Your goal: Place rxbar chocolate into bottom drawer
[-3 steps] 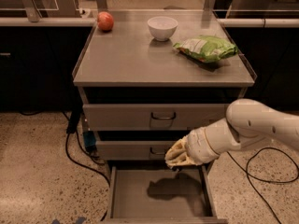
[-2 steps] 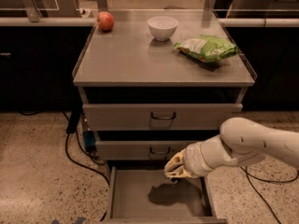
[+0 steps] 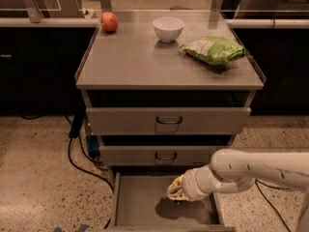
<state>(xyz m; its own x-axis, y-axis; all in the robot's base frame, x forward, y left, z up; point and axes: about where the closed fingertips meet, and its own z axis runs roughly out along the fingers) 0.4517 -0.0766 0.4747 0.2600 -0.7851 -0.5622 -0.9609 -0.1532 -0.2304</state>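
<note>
The bottom drawer (image 3: 137, 204) is pulled out, a wide shallow grey tray with a bare floor on its left side. My gripper (image 3: 176, 190) hangs low inside the open drawer, right of its middle, with its shadow on the floor just beneath it. The white arm (image 3: 251, 170) reaches in from the right. The rxbar chocolate does not show; the gripper's end hides whatever it may hold.
Two shut grey drawers (image 3: 169, 121) sit above. On the cabinet top (image 3: 130, 62) stand a red apple (image 3: 109, 21), a white bowl (image 3: 168, 28) and a green and white chip bag (image 3: 215, 50). Black cables (image 3: 77, 163) lie on the floor at the left.
My gripper has come down from in front of the middle drawer into the open bottom drawer, and the arm has dropped with it.
</note>
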